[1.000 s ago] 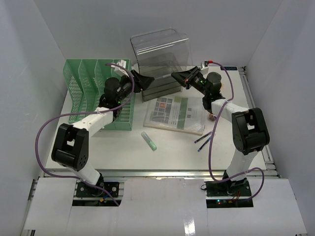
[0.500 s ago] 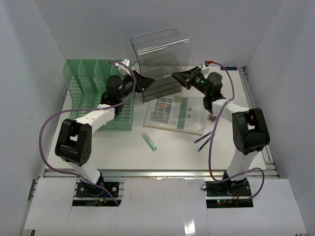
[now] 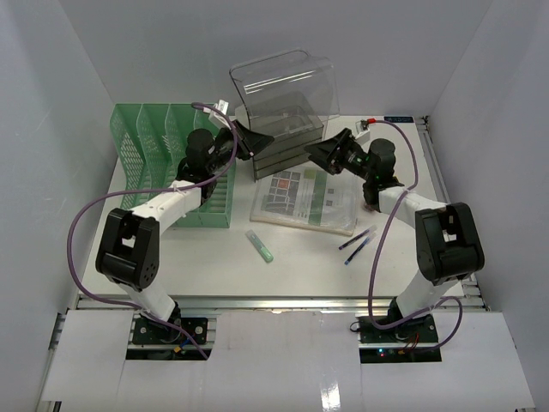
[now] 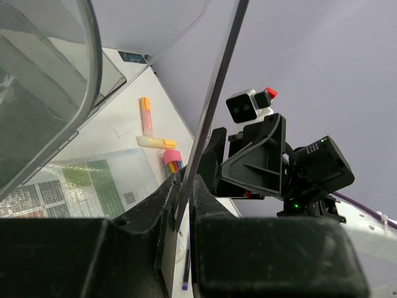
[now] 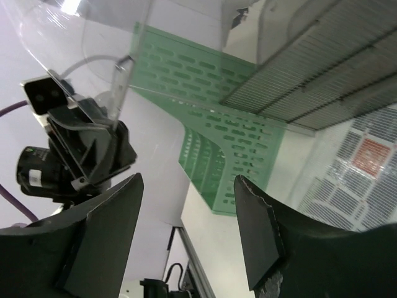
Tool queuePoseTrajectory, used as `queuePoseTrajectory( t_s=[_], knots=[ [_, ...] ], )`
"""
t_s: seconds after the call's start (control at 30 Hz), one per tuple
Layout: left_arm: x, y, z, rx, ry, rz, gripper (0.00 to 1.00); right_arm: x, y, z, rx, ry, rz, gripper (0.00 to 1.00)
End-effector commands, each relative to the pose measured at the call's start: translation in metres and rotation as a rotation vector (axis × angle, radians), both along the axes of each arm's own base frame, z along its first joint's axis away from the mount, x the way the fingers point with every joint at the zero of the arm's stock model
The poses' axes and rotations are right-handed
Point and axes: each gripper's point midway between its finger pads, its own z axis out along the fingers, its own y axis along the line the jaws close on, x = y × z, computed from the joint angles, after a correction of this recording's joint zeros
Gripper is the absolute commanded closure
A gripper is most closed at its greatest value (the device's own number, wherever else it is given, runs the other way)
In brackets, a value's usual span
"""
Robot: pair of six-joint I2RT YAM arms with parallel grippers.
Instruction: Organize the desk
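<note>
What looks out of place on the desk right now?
The clear box at the back sits skewed on the desk, its wall pinched by the left gripper. A green marker and two pens lie loose in front of the booklet, which also lies crooked.

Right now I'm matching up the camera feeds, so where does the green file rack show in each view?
Top view: the green file rack stands at the left of the picture.
Left wrist: not in it.
Right wrist: in the centre of the picture.
Shared landmark: the clear box, top centre in the top view, upper left in the left wrist view, upper right in the right wrist view.
</note>
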Motion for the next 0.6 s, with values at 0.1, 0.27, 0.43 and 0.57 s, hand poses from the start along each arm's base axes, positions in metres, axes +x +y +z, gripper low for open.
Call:
queuePoseTrajectory(
  t_s=[0.1, 0.27, 0.43, 0.57],
  knots=[
    [-0.012, 0.021, 0.068, -0.087, -0.130, 0.045, 0.83, -0.017, -0.060, -0.038, -0.394, -0.203, -0.032, 0.28],
    [-0.016, 0.033, 0.085, -0.132, -0.138, 0.044, 0.83, -0.005, -0.125, -0.056, -0.727, -0.221, -0.135, 0.06],
    [-0.016, 0.039, 0.092, -0.155, -0.139, 0.030, 0.83, -0.003, -0.200, -0.102, -1.025, 0.076, -0.331, 0.10],
    [-0.017, 0.039, 0.096, -0.165, -0.138, 0.015, 0.83, -0.002, -0.229, -0.125, -1.083, 0.216, -0.420, 0.09]
  ],
)
